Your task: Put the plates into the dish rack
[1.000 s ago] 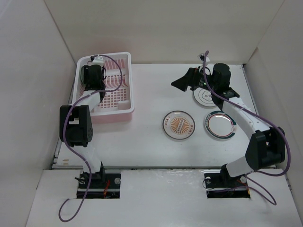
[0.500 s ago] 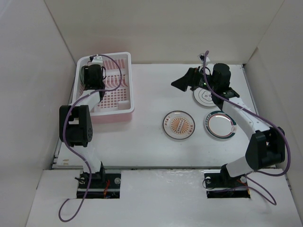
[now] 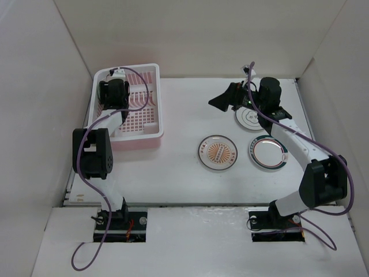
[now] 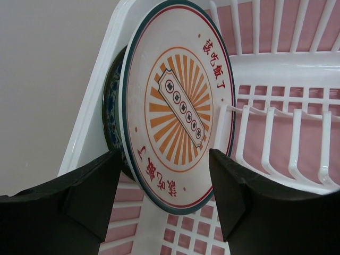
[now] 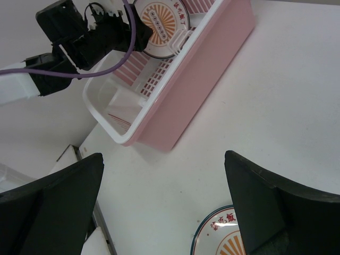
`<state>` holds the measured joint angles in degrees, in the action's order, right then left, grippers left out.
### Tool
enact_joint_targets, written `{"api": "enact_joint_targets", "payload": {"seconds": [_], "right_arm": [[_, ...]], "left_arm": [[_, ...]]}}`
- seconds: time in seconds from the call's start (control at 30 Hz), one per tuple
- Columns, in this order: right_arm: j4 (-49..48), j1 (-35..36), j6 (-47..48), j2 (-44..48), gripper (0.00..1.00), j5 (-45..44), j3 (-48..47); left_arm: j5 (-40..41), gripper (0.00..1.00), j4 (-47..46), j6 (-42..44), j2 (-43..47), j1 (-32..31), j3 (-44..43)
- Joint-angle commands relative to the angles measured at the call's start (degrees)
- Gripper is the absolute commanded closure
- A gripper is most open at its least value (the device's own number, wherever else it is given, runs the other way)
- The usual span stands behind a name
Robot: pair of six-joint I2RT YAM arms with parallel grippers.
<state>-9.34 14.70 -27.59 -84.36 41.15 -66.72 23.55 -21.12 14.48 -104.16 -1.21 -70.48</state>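
Note:
The pale pink dish rack (image 3: 144,124) stands at the far left; it also shows in the right wrist view (image 5: 202,69). In it a sunburst plate (image 4: 175,101) stands on edge against the tines (image 4: 265,143), with the dark teal plate (image 4: 110,119) behind it. My left gripper (image 4: 163,159) is open, its fingers either side of the sunburst plate's lower edge with gaps showing. My right gripper (image 3: 222,101) is open and empty above the table. A second sunburst plate (image 3: 218,153), a white dark-rimmed plate (image 3: 268,152) and a white grey-lined plate (image 3: 249,119) lie flat on the table.
White walls enclose the table on three sides. The right arm (image 3: 288,135) partly covers the grey-lined plate. The rack sits tight in the far left corner by the left wall. The left arm's purple cable (image 3: 141,81) loops over the rack.
The left wrist has shifted very slightly inside the rack. The right arm and the plates on the table have not moved.

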Motion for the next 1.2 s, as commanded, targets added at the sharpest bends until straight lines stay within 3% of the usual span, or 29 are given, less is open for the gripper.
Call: {"api": "enact_joint_targets", "payload": {"seconds": [0.0,0.17,0.2,0.23,0.33,0.37,0.57,0.67,0.73,0.87,0.97,1.03,1.17], "right_arm": [[-1.5,0.4,1.1,1.6,0.0,1.2,-2.6],[-1.5,0.4,1.1,0.5,0.0,1.7,-3.1],[-1.5,0.4,1.1,0.5,0.0,1.7,-3.2],[-1.5,0.4,1.1,0.0,0.0,1.7,-3.2],[-0.9,0.4,1.1,-0.6,0.0,1.7,-3.2],[-0.9,0.4,1.1,-1.2,0.0,1.1,-3.2],[2.2,-0.1,1.8,-2.6,0.0,-2.2,-4.5],[5.6,-2.6,3.9,-2.6,0.0,-7.4,-4.5],[6.8,-4.6,4.6,-1.0,0.0,-9.8,-3.9],[6.8,-10.3,5.1,1.0,0.0,-16.3,-0.5],[6.8,-13.5,6.1,1.8,0.0,-23.9,1.8],[3.6,-16.9,4.8,1.8,0.0,-22.6,3.7],[0.8,-23.2,-0.1,-1.3,0.0,-20.1,5.7]], "left_arm": [[2.7,0.37,0.3,0.1,4.0,-0.8,-3.4],[5.3,0.29,2.8,1.4,5.9,-2.8,-6.9],[5.3,0.25,3.5,1.4,6.4,-3.4,-7.5],[5.3,0.15,4.2,1.4,7.6,-3.4,-8.1],[3.9,0.11,4.2,2.0,9.6,-5.4,-8.1],[3.9,0.0,4.2,2.0,10.8,-6.3,-8.1],[6.3,0.0,6.3,2.6,13.4,-11.3,-11.0],[5.8,0.0,13.2,-5.0,14.4,-14.0,-16.8],[2.1,0.0,17.8,-14.3,15.8,-14.7,-20.5],[-14.3,0.0,23.3,-25.1,19.6,-15.2,-23.4],[-26.3,0.0,17.7,-32.8,25.4,-16.4,-15.6],[-33.2,0.0,9.2,-38.0,28.6,-17.5,-5.8],[-34.8,0.0,1.2,-38.7,31.5,-27.4,2.2]]}}
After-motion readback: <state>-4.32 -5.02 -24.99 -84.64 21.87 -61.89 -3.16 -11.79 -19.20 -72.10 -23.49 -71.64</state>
